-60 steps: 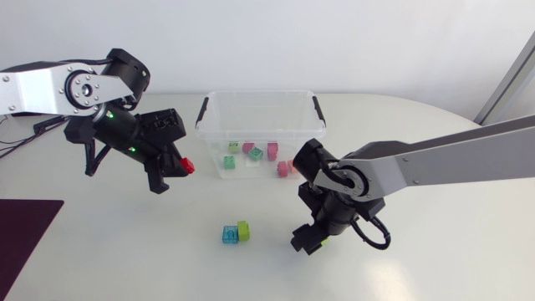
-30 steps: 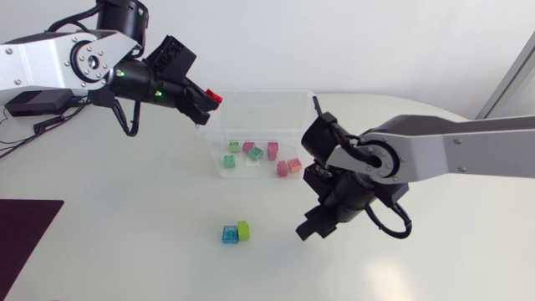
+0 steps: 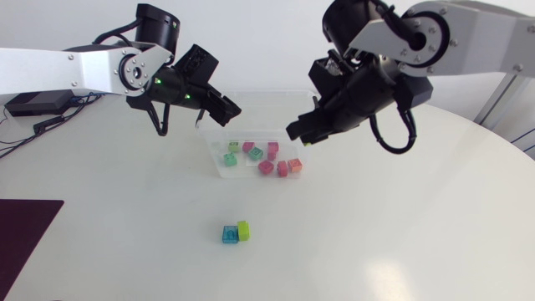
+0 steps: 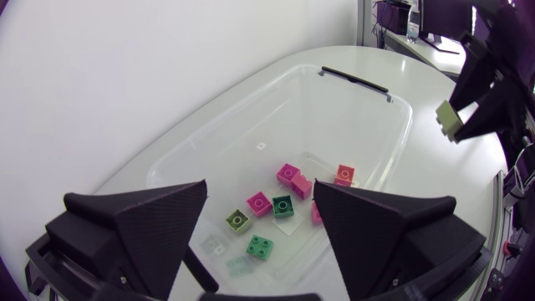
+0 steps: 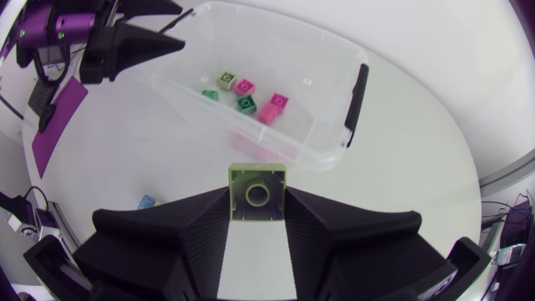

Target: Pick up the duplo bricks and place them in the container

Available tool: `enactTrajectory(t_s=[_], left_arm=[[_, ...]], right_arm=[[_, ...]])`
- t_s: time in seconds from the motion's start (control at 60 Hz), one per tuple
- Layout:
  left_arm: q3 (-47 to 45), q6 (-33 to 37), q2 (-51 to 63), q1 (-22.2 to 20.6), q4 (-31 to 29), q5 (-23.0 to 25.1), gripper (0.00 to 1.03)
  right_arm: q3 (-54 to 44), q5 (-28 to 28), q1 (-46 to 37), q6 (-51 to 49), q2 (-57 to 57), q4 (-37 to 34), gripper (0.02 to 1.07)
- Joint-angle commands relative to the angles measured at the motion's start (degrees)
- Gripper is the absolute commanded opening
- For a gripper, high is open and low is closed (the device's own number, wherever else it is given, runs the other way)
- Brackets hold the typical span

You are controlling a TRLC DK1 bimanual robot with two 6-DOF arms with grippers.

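Note:
The clear plastic container [image 3: 263,94] stands at the back middle of the table, holding several pink and green bricks and a red brick [image 3: 266,167]. My left gripper [image 3: 219,107] hangs open over its left rim with nothing between the fingers [image 4: 150,226]. My right gripper [image 3: 298,134] is raised by the container's right side, shut on a pale green brick [image 5: 257,194], which also shows in the left wrist view [image 4: 449,119]. A blue brick [image 3: 230,234] and a green brick [image 3: 243,229] lie together on the table in front.
A dark purple mat [image 3: 21,230] lies at the table's front left corner. The container's black handles [image 5: 355,100] sit on its short sides. White tabletop [image 3: 376,234] stretches between the loose bricks and the front edge.
My left arm swung from left of the container to above it and opened; the red brick now lies inside. My right arm shut on the pale green brick and rose towards the container.

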Motion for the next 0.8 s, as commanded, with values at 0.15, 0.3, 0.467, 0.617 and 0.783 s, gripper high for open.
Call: enactTrajectory(t_s=[0.15, 0.3, 0.467, 0.617, 0.783], left_arm=[[-11.4, 6.7, -13.3, 2.5, -4.0, 0.7, 0.98], [-20.3, 13.8, -18.0, 2.9, -6.6, 1.6, 0.98], [-26.6, 19.3, -20.0, 1.4, -8.6, 1.8, 0.98], [-31.6, 22.7, -20.3, -3.1, -9.7, 1.8, 0.98], [-34.4, 24.2, -19.0, -7.2, -9.7, 1.6, 0.98]], right_arm=[[9.2, -0.9, -3.7, -0.2, 7.4, 3.0, 0.25], [12.7, -1.1, -4.0, 0.0, 12.1, 6.4, 0.25], [15.8, -1.0, -3.8, -0.1, 17.0, 8.3, 0.3], [19.0, -0.5, -4.3, -0.9, 21.5, 9.3, 0.5], [21.1, 0.7, -4.4, -1.6, 22.9, 8.5, 1.0]])
